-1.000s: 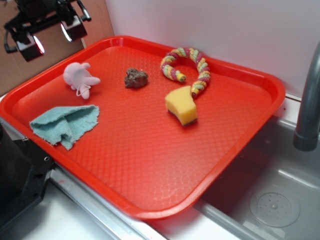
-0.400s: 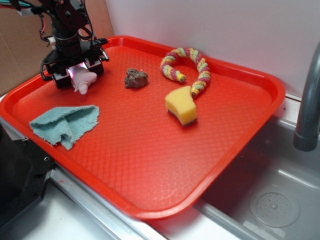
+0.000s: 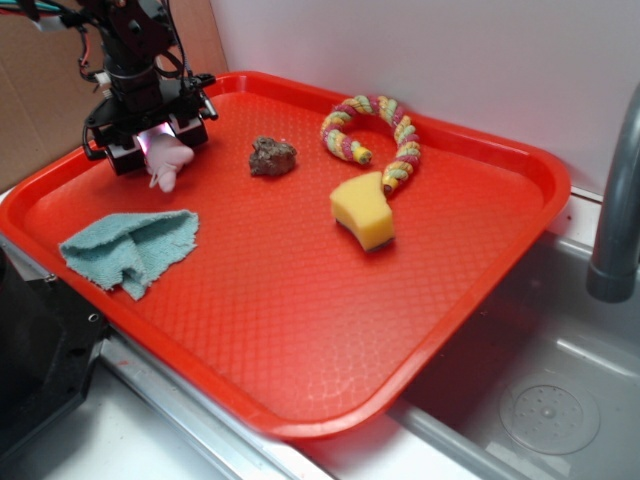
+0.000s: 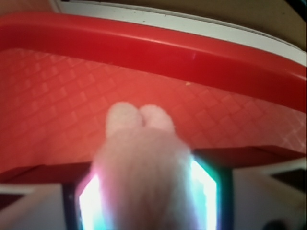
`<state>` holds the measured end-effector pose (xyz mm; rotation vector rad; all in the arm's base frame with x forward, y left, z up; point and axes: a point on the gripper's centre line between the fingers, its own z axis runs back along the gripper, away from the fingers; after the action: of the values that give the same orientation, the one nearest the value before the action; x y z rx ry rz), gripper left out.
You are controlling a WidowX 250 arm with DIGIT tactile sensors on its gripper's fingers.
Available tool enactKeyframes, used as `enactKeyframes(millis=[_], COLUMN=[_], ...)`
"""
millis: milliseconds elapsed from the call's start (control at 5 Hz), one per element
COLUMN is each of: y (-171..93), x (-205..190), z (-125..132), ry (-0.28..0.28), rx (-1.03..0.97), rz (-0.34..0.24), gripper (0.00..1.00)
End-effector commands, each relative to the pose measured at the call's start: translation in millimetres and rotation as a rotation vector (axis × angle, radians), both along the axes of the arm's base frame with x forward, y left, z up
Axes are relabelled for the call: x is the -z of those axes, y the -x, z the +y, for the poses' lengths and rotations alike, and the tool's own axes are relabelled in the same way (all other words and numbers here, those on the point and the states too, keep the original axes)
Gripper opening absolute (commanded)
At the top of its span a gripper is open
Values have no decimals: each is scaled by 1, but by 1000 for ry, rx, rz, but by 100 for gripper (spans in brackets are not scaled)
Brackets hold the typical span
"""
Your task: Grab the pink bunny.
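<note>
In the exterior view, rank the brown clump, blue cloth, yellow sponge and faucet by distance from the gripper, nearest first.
Gripper sits at the tray's back-left, around the pink bunny.
1. Blue cloth, just in front of it; brown clump, beside it toward the tray's middle: too close to call.
2. Yellow sponge, mid-tray.
3. Faucet, far right, off the tray.

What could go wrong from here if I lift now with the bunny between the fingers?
Two risks, both judgement calls. The gripper seems to hold the pink bunny only by its upper part; the rest hangs out below, so the soft plush may slip out on the lift. The grasp sits close to the red tray rim at the back left, so a sideways move could clip that rim.
</note>
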<state>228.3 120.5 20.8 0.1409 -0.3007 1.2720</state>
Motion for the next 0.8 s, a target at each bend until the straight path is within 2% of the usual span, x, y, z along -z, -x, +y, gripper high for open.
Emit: enactKeyframes(millis=[0,200,400,600], y=[3,8,19,32], x=[-77,-104,-129,-150], z=[-7,-41,-79,-98], ry=[132,158,171,190], rx=[385,631,881,1103], rz=[45,106,136,152], gripper=[0,0,0,0])
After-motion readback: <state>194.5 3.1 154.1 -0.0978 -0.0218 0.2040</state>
